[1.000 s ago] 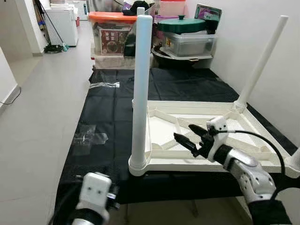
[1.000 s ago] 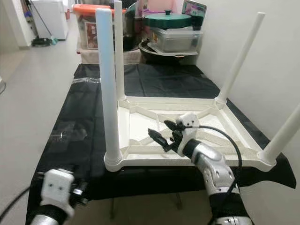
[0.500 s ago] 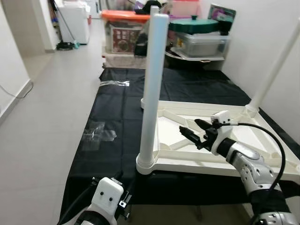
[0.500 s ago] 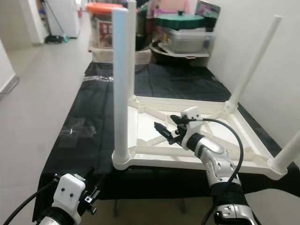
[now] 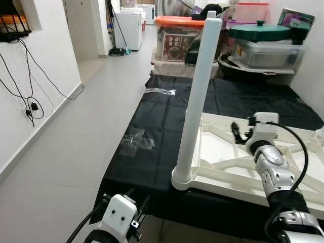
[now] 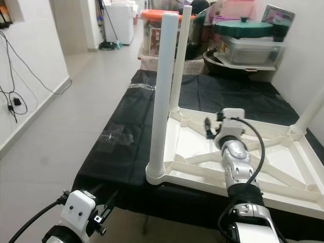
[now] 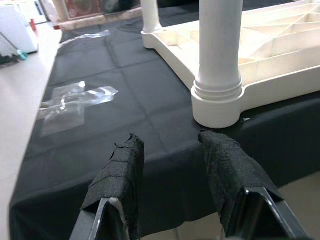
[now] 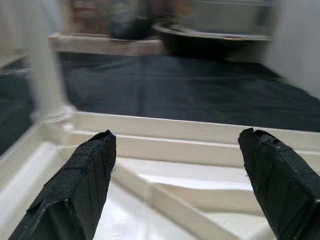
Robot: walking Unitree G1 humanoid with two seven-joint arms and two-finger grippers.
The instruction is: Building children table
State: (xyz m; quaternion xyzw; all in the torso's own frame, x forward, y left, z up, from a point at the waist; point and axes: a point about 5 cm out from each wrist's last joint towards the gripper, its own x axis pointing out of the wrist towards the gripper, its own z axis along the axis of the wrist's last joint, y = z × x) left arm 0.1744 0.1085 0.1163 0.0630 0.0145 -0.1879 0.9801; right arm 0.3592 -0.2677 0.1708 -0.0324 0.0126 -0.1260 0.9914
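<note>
Upside-down white plastic children's table (image 5: 243,167) lies on the black sheet (image 5: 152,136) ahead of me, its legs pointing up. I've got the near-left white tubular leg (image 5: 198,96) standing upright in its corner socket, another white leg (image 6: 178,58) behind it at the far-left corner. My right gripper (image 8: 175,175) hovers over the ribbed underside of the tabletop, black fingers (image 8: 80,180) spread wide, nothing between them. My left gripper (image 7: 175,170) sits low at the near edge of the sheet, just short of the near-left leg's base, fingers parted and empty. Clear plastic wrapping (image 5: 135,137) lies on the sheet to the left. Storage boxes, one with an orange lid (image 5: 179,21), are stacked at the far end
</note>
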